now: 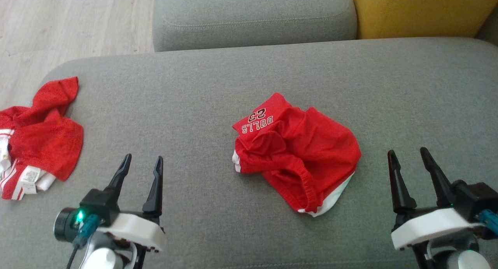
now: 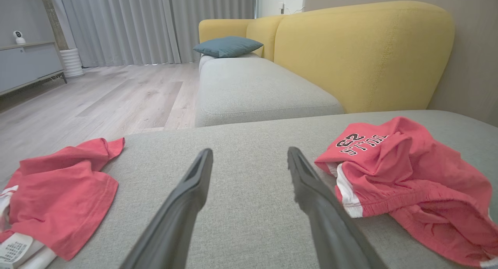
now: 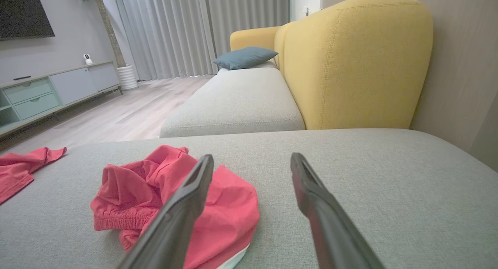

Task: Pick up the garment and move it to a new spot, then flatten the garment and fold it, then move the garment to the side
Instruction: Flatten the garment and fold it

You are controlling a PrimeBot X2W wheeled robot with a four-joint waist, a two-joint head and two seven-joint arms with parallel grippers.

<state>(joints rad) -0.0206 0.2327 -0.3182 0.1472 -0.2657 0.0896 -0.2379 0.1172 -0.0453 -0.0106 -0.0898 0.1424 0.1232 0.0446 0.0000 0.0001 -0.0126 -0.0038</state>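
Note:
A crumpled red garment (image 1: pixel 299 152) with white trim and black "BULLS 23" lettering lies in a heap at the middle of the grey sofa seat (image 1: pixel 202 105). It appears at the right of the left wrist view (image 2: pixel 408 175) and at the lower left of the right wrist view (image 3: pixel 155 199). My left gripper (image 1: pixel 142 164) hovers open at the lower left, well left of the heap, nothing between its fingers (image 2: pixel 194 191). My right gripper (image 1: pixel 408 154) stands open at the lower right, just right of the heap, also empty.
A second red garment (image 1: pixel 39 138) with white stripes lies crumpled at the seat's left edge. A grey sofa section (image 1: pixel 253 16) and a yellow backrest (image 1: pixel 420 10) lie beyond. Wooden floor (image 1: pixel 58 23) is at the far left.

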